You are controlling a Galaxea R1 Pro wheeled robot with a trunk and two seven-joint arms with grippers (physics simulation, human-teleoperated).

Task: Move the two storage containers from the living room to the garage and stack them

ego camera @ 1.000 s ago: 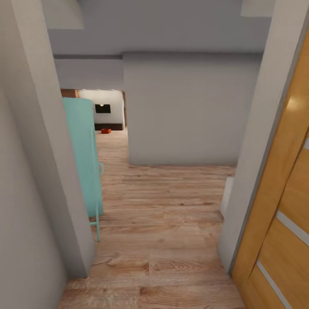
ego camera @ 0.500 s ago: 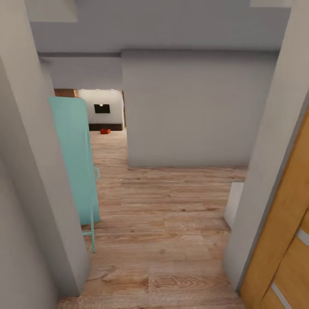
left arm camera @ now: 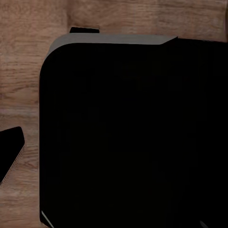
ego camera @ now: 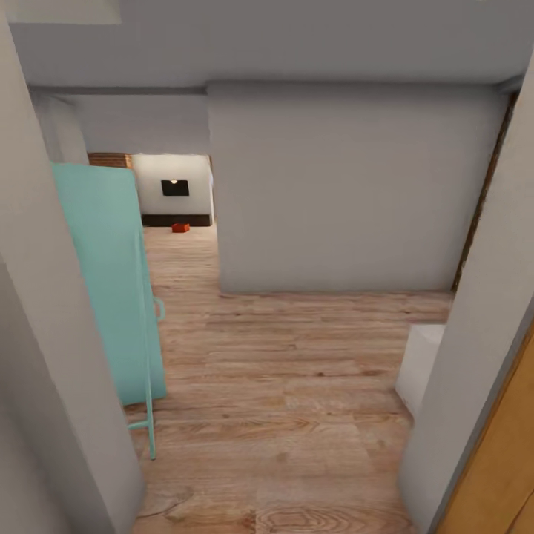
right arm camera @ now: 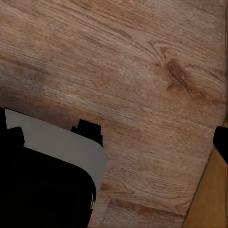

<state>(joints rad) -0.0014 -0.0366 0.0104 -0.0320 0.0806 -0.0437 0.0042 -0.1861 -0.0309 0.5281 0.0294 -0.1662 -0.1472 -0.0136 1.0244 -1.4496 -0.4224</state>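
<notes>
Left gripper: your left wrist view gives you a dark finger tip [left arm camera: 10, 153] at one edge over wood planks, beside the robot's black base [left arm camera: 133, 137]; you cannot tell whether the jaws are spread or closed
Right gripper: your right wrist view gives a sliver of dark finger [right arm camera: 222, 142] at the frame edge above the plank floor [right arm camera: 133, 71], with a corner of the black base and its grey rim nearby; jaw state cannot be told
Near surroundings: you look through a doorway, pale grey wall [ego camera: 44, 386] close on your left, a honey-coloured wooden door [ego camera: 504, 460] at the lower right, a teal panel [ego camera: 104, 282] leaning just past the left wall
Storage container: one small orange-red bin [ego camera: 180, 228] lies on the light wood floor far down the passage, just before the low dark console [ego camera: 176, 219], under the black TV [ego camera: 175, 188]; too small to show ribbing
Living room: seen beyond the grey wall block [ego camera: 348, 185]; a strip of red brick [ego camera: 110, 159] shows at its left
Change: your camera has moved forward; the wooden door now takes less of the right edge, the teal panel sits further left, more of a white block [ego camera: 419, 363] shows at the right
</notes>
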